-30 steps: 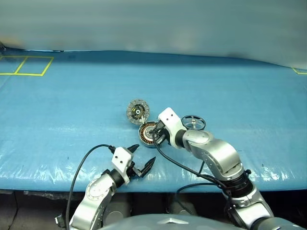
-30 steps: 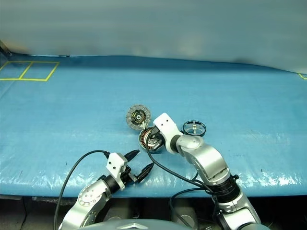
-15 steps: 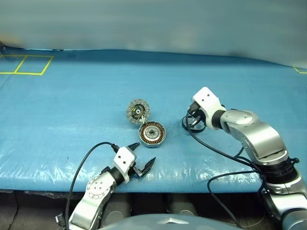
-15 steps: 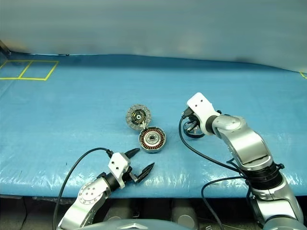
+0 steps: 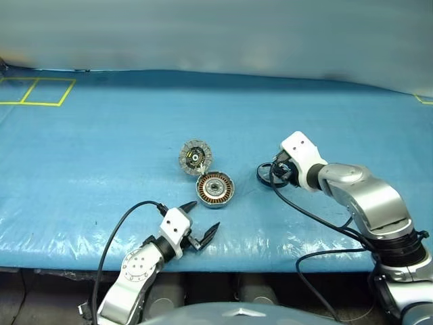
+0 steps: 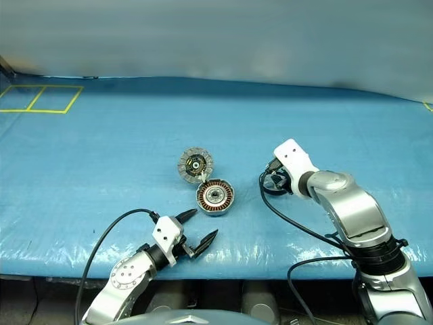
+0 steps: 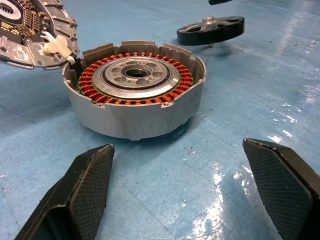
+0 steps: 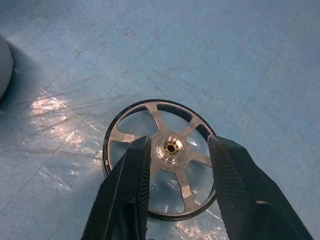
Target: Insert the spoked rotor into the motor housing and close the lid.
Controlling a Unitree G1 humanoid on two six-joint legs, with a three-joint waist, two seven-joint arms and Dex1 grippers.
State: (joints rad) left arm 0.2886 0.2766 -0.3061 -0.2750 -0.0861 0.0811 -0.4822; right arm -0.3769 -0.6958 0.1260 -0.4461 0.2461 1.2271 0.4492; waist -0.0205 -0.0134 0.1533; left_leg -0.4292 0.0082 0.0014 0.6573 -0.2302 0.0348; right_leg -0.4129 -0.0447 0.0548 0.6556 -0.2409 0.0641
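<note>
A blue plastic-covered tabletop holds three motor parts. The rotor, a dark-rimmed metal wheel with silver spokes and a short brass-tipped centre shaft, rests with its shaft pointing down. The right claw hovers directly above it, angled downward, its two black textured fingers parted and straddling the hub without gripping anything. The rotor therefore lies straight ahead of this claw, just beneath its tips, and the right arm is much the nearer of the two.

Beside the rotor, toward the robot's left, sits the housing, a squat silver puck with a ring of copper-orange windings around a dark centre hole, open at the top. Its lid, a round ribbed silver disc, lies swung open on the far side, joined at the housing's edge.

The left claw rests low near the tabletop's front edge, fingers spread wide and empty, pointing toward the housing but well short of it.
</note>
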